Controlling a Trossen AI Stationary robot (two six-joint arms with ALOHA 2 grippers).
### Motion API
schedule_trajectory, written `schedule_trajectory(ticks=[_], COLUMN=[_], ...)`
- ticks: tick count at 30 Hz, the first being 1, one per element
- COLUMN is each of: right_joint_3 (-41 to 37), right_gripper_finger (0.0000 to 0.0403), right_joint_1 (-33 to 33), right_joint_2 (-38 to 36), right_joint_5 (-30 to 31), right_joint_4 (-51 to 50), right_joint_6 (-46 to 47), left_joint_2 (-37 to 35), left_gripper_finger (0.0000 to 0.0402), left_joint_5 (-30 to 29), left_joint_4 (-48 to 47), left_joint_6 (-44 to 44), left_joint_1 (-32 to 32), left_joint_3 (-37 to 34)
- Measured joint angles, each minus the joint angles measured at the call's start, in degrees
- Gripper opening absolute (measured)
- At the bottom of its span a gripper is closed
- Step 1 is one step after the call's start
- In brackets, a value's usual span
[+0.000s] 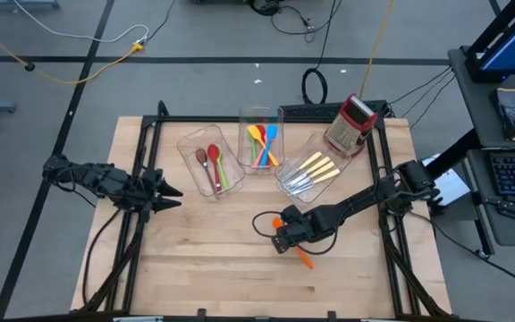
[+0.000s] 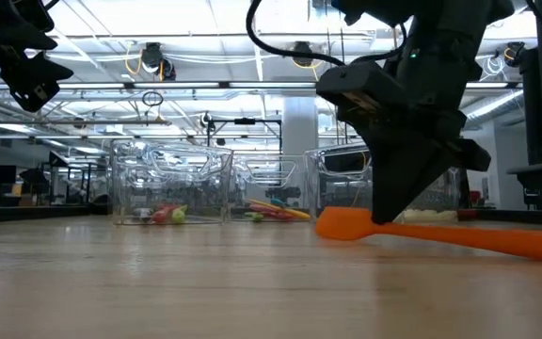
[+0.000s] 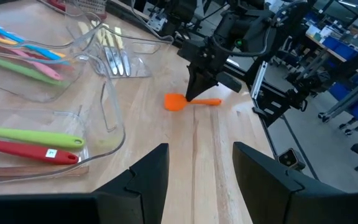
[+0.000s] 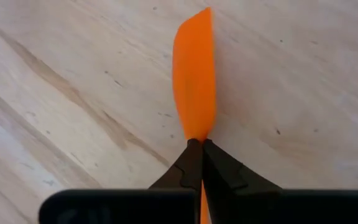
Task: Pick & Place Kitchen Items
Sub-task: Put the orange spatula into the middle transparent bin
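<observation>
Orange spatula (image 4: pixel 194 74), pinched in right end effector (image 4: pixel 199 149)

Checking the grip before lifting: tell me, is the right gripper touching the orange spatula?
Touching. The right wrist view shows the right gripper shut on the orange spatula, fingertips pinching its neck.

even bright overhead light, soft shadows; ceiling lamps (image 2: pixel 149 58) glare, low view's foreground blurs.

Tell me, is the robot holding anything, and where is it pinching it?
The right gripper pinches the orange spatula where blade meets handle. The left gripper holds nothing.
</observation>
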Motion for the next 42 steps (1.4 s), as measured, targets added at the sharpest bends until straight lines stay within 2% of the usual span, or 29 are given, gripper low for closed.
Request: schedule_trajectory(ticks=[6,16,26,30,38,42], right_joint_3=[-2.0,-5.9,-6.1,-6.1,-6.3,-6.2], right_gripper_finger=[0.0002,0.0001,0.0005,0.0037,0.0147,0.0192], right_joint_1=[-0.5,-0.5,-0.4,-0.4,-0.6,-0.9], right_joint_2=[0.2,-0.2,0.0,-0.1,-4.1,-6.5], right_joint_5=[-0.9,-1.6,-1.2,-1.3,-1.5,-1.2], right_joint_4=[2.7,8.0,9.6,9.8,5.2,6.1], right_joint_6=[-0.7,0.6,-6.7,-9.5,-8.1,-7.3], left_joint_2=[0.0,0.0,0.0,0.0,0.0,0.0], left_gripper_finger=[0.0179,0.0179,0.0179,0.0179,0.0180,0.0180], left_joint_5=[-1.3,-5.8,-5.8,-5.7,-5.3,-5.3], left_joint_4=[1.8,14.2,15.0,14.9,14.6,14.4], left_joint_6=[0.0,1.5,1.3,1.2,2.0,2.8], left_joint_1=[0.0,0.0,0.0,0.0,0.0,0.0], left_joint_3=[0.0,0.0,0.0,0.0,0.0,0.0])
